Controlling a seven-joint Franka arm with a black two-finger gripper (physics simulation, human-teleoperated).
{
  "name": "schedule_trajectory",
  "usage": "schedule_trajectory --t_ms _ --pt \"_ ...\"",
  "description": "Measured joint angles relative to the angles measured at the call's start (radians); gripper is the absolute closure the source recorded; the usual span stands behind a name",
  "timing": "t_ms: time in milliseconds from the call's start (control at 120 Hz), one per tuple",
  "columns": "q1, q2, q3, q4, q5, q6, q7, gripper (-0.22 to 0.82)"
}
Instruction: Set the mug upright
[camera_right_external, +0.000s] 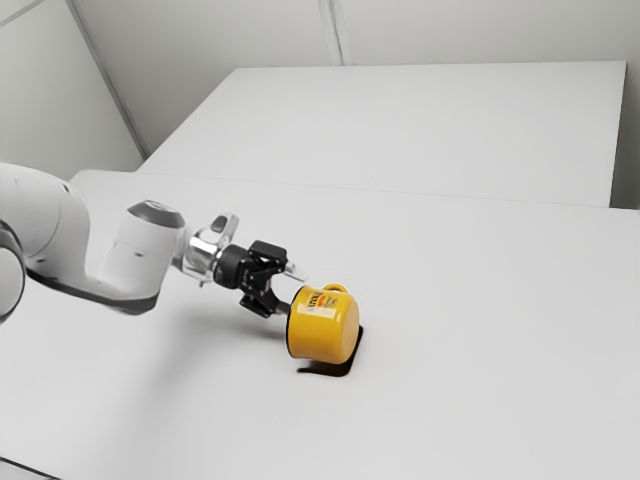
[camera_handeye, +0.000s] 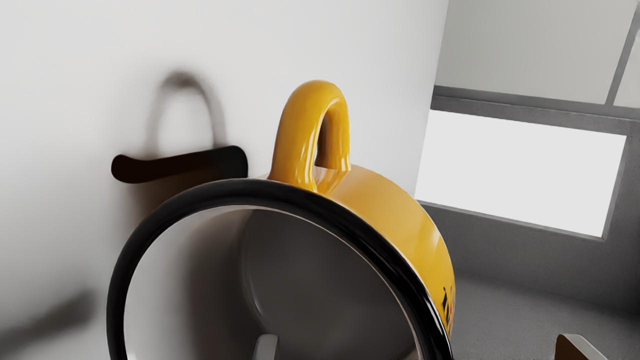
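In the exterior view the mug (camera_right_external: 323, 325) lies on its side on the surface (camera_right_external: 480, 380), its mouth toward the exterior view's left and its base toward the exterior view's right, so it is not upright. The handle (camera_right_external: 335, 288) is at its upper, far side, and the end effector (camera_right_external: 289, 289) is at the mouth, one finger low by the rim, the other higher. In the wrist view the fingers stand wide apart: one tip (camera_handeye: 266, 348) shows within the mouth, the other (camera_handeye: 575, 346) outside the wall, with space between it and the yellow side. The wall runs between them unclamped, so nothing is held. The inner tip looks to be only a little way in; if they close there, I'd expect a bite on little more than the rim (camera_handeye: 372, 232), which could slip or let the mug pivot as it is raised. Uneven contact could roll the round body before both fingers bear. Too small a turn, or letting go early, could drop it back on its side.
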Motion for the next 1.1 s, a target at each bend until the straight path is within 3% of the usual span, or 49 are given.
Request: schedule_trajectory --t_ms 217,400,583,867,1100 --pt "0.0 0.015 -0.002 0.002 -0.026 -0.057 0.056 0.02" --pt "0.0 0.016 -0.011 0.005 -0.052 -0.082 0.104 0.47" --pt "0.001 0.013 -0.011 0.01 -0.058 -0.092 0.145 0.68" --pt "0.0 -0.062 -0.01 0.041 -0.015 -0.087 0.182 0.77" --pt "0.006 -0.086 -0.01 0.173 0.371 -0.006 0.14 0.79"
